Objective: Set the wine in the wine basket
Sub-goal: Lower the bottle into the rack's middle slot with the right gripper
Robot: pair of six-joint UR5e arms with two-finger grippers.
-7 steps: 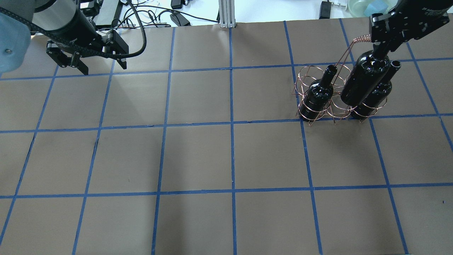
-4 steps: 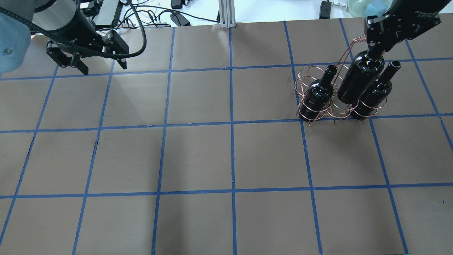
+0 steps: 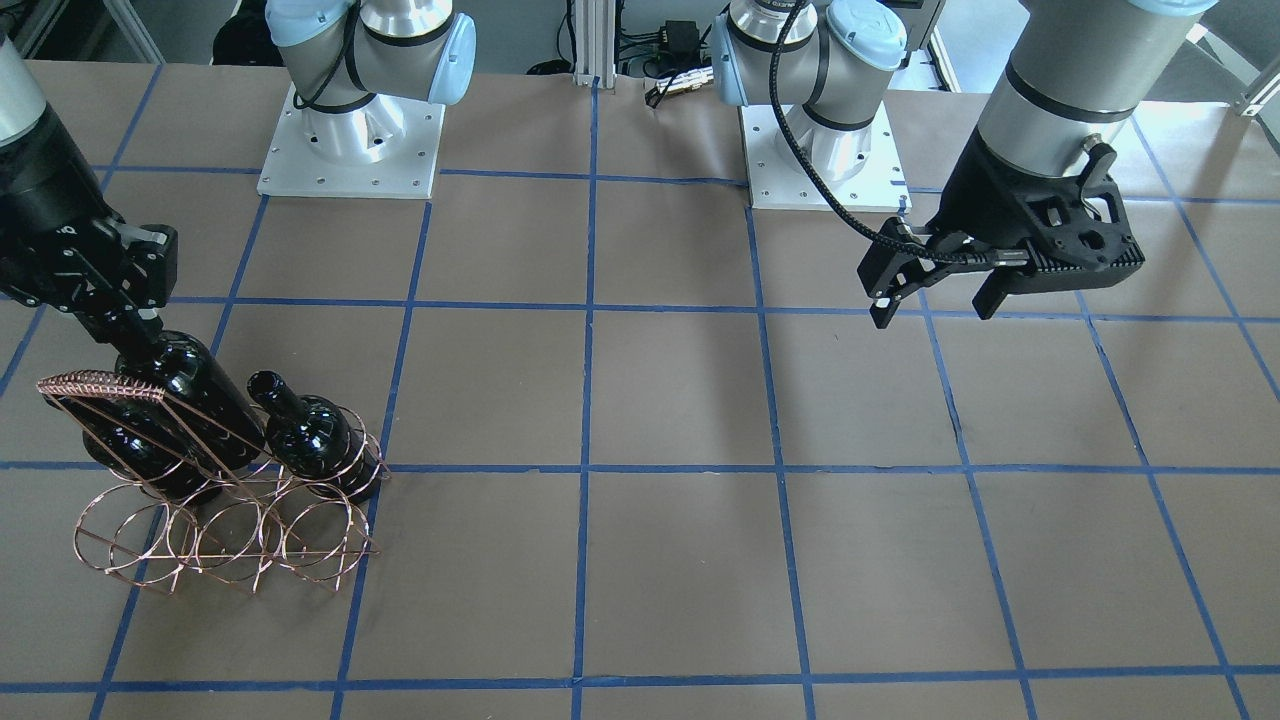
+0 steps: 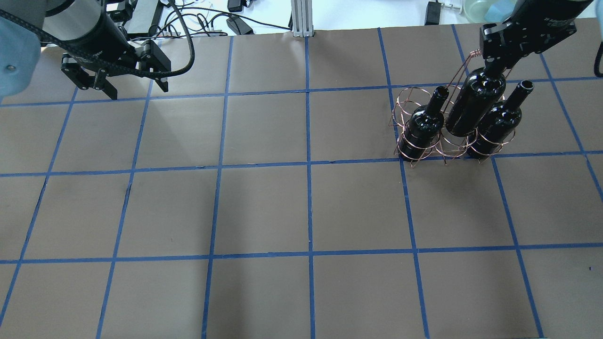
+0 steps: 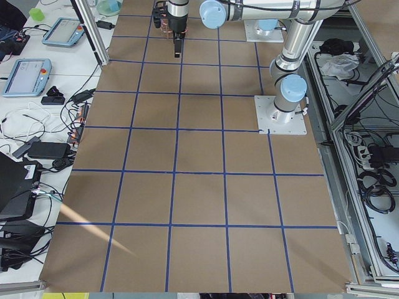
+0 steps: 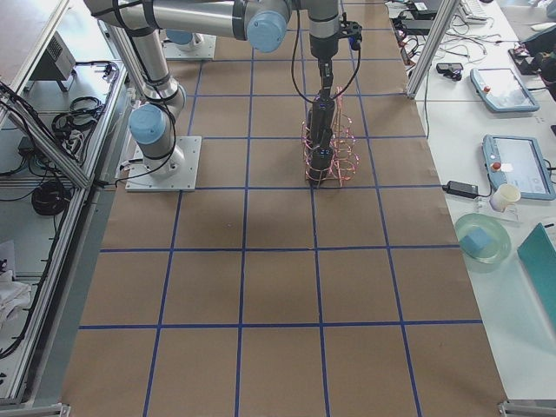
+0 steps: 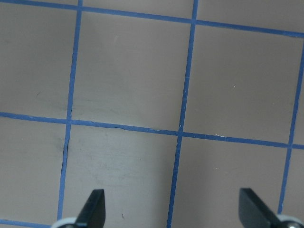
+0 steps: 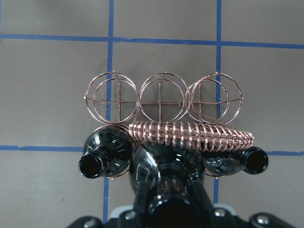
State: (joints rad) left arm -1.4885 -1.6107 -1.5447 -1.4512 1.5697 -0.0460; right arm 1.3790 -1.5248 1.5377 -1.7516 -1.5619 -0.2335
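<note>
Far right of the brown paper-covered table with blue tape grid [image 4: 264, 207], near the robot's right arm: copper wire wine basket of round rings in two rows [image 8: 161, 102], its braided wire handle [image 8: 190, 135] across the top. Right gripper [image 4: 495, 69] is pinching the neck of a glossy black unlabelled glass wine bottle [image 4: 473, 106] from above. The bottle looks roughly upright in the right side view. Its base is still just above the middle ring of the row nearer the robot. It sits between two matching black bottles, left one [image 4: 424, 125] and right one [image 4: 499, 122], both seated in the end rings of that row, just beside it. Left gripper [image 4: 139, 89] hovers over the table well apart at far left, fingers [image 7: 92, 209] spread wide, holding nothing.
</note>
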